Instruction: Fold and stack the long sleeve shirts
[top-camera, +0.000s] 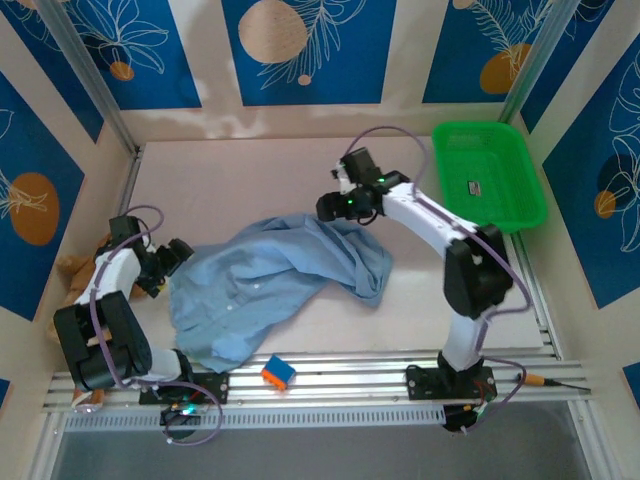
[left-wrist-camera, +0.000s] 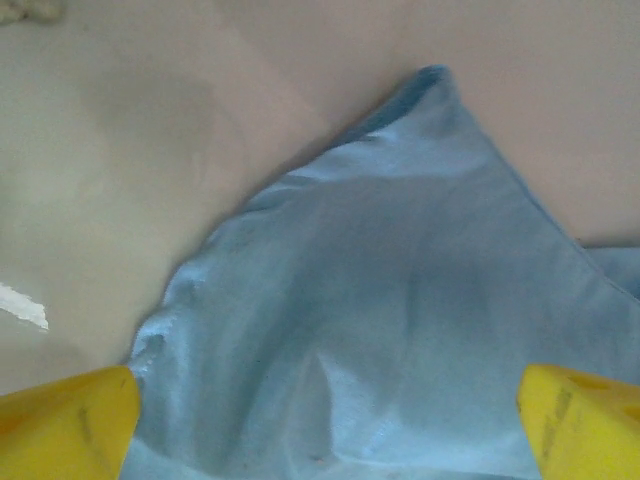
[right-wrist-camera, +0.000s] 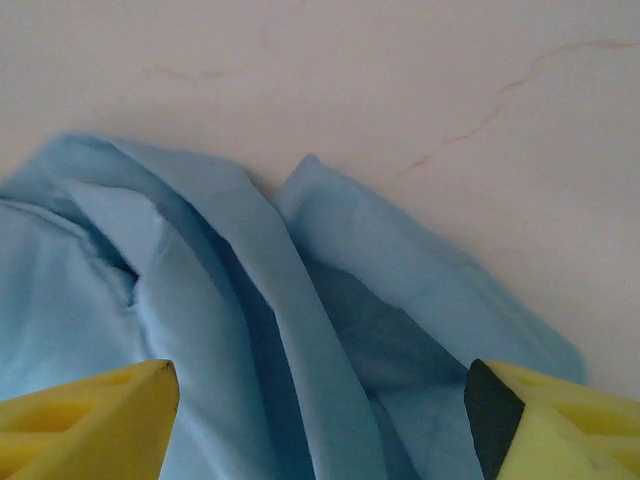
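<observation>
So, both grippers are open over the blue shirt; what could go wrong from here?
The light blue shirt lies bunched, with overlapping folds under the right gripper, so closing may catch several layers. The left gripper is above a thin edge, which could slip out. Dragging the cloth might sweep the orange-and-blue block beside it.

The bottom edge cuts off all but the tips of the left gripper (left-wrist-camera: 325, 420)'s yellow fingers (left-wrist-camera: 65, 425). The light blue shirt (left-wrist-camera: 400, 300) beneath them runs out past the bottom and right edges, blurred. Ahead of this gripper, to its left, a pale tan scrap (left-wrist-camera: 25, 10) is clipped by the corner; we cannot name it. The right gripper (right-wrist-camera: 320, 420) has its fingertips (right-wrist-camera: 90, 415) cut the same way, and the shirt under it leaves by the left and bottom edges. The left arm (top-camera: 112, 262) hides most of a brown teddy bear (top-camera: 72, 272) beside the left gripper, and the label (top-camera: 478, 188) in the green basket (top-camera: 528, 185), right of the right gripper, is too small to read.
</observation>
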